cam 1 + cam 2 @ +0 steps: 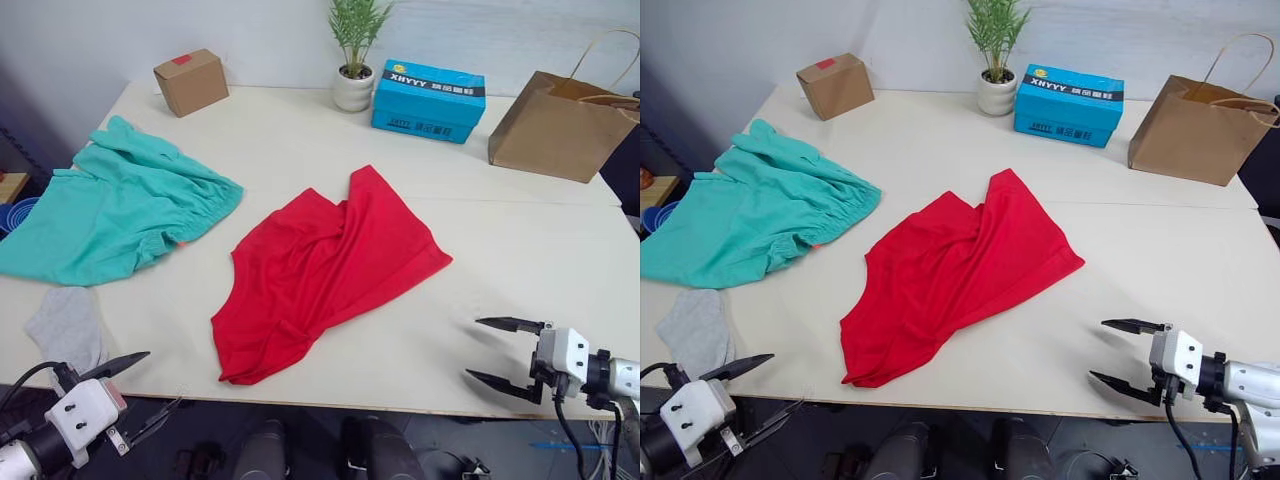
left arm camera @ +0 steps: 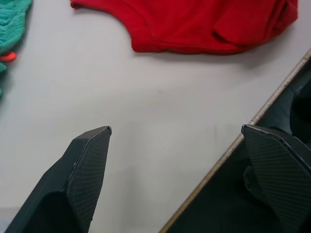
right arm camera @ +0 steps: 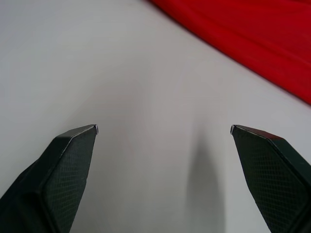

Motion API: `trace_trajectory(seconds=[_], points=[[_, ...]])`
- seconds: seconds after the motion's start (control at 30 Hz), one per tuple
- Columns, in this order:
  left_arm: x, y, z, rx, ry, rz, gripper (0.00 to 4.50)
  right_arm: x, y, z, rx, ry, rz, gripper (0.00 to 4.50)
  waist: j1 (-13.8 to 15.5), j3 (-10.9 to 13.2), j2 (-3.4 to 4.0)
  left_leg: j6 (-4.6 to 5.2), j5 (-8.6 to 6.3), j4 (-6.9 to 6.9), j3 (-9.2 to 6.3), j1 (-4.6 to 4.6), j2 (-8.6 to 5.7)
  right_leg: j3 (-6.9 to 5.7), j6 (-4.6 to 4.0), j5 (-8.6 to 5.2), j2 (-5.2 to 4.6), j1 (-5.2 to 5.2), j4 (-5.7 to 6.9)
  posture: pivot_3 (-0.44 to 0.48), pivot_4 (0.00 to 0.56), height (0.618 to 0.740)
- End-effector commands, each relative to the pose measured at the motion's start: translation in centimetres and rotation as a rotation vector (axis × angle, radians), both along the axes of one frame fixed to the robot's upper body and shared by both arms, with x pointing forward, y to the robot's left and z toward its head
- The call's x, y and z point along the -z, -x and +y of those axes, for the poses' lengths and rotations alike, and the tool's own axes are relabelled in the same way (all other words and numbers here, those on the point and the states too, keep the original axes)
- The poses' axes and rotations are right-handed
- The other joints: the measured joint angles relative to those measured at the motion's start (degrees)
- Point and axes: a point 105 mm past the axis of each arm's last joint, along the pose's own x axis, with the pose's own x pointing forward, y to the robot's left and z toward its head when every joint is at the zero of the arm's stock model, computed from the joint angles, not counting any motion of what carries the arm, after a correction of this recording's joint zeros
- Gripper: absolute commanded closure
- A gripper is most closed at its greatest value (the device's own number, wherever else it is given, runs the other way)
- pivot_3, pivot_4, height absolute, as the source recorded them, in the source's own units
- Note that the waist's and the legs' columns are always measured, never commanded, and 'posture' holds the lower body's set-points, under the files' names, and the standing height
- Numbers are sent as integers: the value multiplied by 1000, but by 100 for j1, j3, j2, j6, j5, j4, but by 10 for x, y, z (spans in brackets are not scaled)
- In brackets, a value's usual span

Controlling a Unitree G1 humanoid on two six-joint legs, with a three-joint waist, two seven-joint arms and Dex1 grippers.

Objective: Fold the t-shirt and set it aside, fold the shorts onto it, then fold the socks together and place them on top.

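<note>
The red t-shirt (image 1: 325, 268) lies crumpled in the middle of the pale table (image 1: 300, 150). The teal shorts (image 1: 110, 205) are spread at the left, an orange-red bit of cord (image 2: 7, 56) showing at the waistband. A grey sock (image 1: 68, 326) lies at the front left edge. My left gripper (image 1: 163, 381) hangs open at the table's front left edge, right of the sock and left of the t-shirt's lower corner. My right gripper (image 1: 478, 349) is open over bare table at the front right, its fingers (image 3: 73, 165) empty, with the t-shirt's edge (image 3: 252, 43) beyond.
Along the back stand a small cardboard box (image 1: 191, 81), a potted plant (image 1: 354, 50), a blue box (image 1: 428, 100) and a brown paper bag (image 1: 558, 124). A blue object (image 1: 17, 213) sits off the table's left side.
</note>
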Motion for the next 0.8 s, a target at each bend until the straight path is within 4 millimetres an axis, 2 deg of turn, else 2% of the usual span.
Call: trace_trajectory(seconds=[0.03,0.13,0.23,0.37,0.5,0.67,0.8], points=[[-3,-3,4,5,-5,-5,0,-5,1,4,-4,-14,-7,21,0,-1,1,0,0,1,0,0,0,0,0,0,0,0,0,0,150,740],[-11,-7,0,9,83,8,0,-8,-3,6,-3,-21,-14,21,-1,-1,1,2,-1,4,0,0,0,1,0,0,-1,2,1,0,150,740],[-24,-6,-16,73,190,122,0,-23,-9,12,-12,-63,-42,21,-7,0,2,1,-1,5,-1,0,4,2,0,0,0,1,3,0,150,740],[-44,-11,-52,142,373,307,0,-45,-15,30,-72,-112,-27,21,-16,3,17,0,0,8,-3,2,6,4,-2,-1,0,2,11,0,150,740],[-54,-28,-83,217,429,361,0,-54,-19,51,-190,-91,52,21,-15,5,48,0,0,9,-3,4,5,7,-1,-1,0,6,13,0,150,740],[-42,-58,-105,220,355,400,0,-59,-51,64,-268,38,42,21,-50,7,50,-8,5,17,2,3,4,11,-2,0,9,0,30,0,150,740],[-42,-70,-118,251,359,423,0,-61,-79,64,-257,136,22,21,-99,8,50,-44,26,19,5,4,3,13,-6,-3,12,-4,40,0,150,740]])
